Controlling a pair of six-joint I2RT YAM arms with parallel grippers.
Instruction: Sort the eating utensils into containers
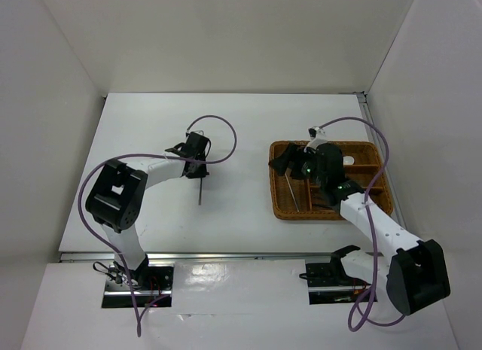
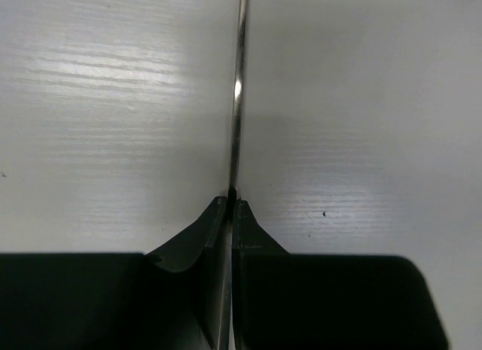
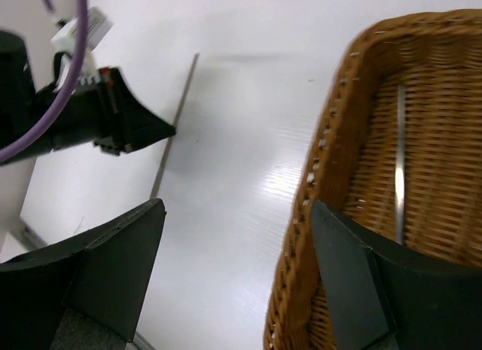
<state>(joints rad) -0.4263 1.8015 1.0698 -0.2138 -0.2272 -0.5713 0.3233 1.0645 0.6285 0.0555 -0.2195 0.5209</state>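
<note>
A thin metal chopstick (image 2: pixel 236 101) runs straight out from between the fingers of my left gripper (image 2: pixel 232 203), which is shut on it low over the white table. From above, the chopstick (image 1: pixel 200 192) points toward the near edge below the left gripper (image 1: pixel 197 163). My right gripper (image 1: pixel 290 162) stands open and empty over the left rim of the brown wicker tray (image 1: pixel 280 207). Its wrist view shows that rim (image 3: pixel 324 162) between its fingers, another metal chopstick (image 3: pixel 399 162) lying in the long compartment, and the left gripper (image 3: pixel 128 124) on its chopstick (image 3: pixel 175 132).
The tray holds more utensils: dark sticks (image 1: pixel 292 190) in the front section and a white spoon (image 1: pixel 348 160) farther right. White walls enclose the table on three sides. A purple cable (image 1: pixel 218 128) loops above the left wrist.
</note>
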